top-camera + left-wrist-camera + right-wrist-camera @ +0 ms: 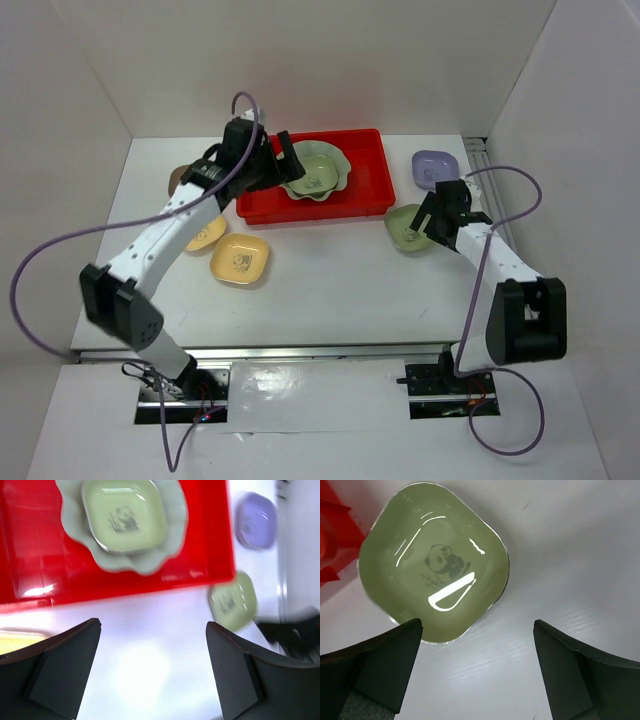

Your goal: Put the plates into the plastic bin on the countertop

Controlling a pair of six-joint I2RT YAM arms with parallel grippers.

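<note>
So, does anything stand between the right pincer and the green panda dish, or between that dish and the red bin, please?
Nothing visible: the open right pincer hangs over an edge of the green panda dish, and only bare countertop lies between it and the red bin.

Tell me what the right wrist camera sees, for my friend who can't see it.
A small green dish with a panda drawing sits right side up on the white countertop. The right gripper hangs open above it, its two dark fingers in the bottom corners, one covering the dish's near edge. A bit of the red bin shows at the left.
</note>
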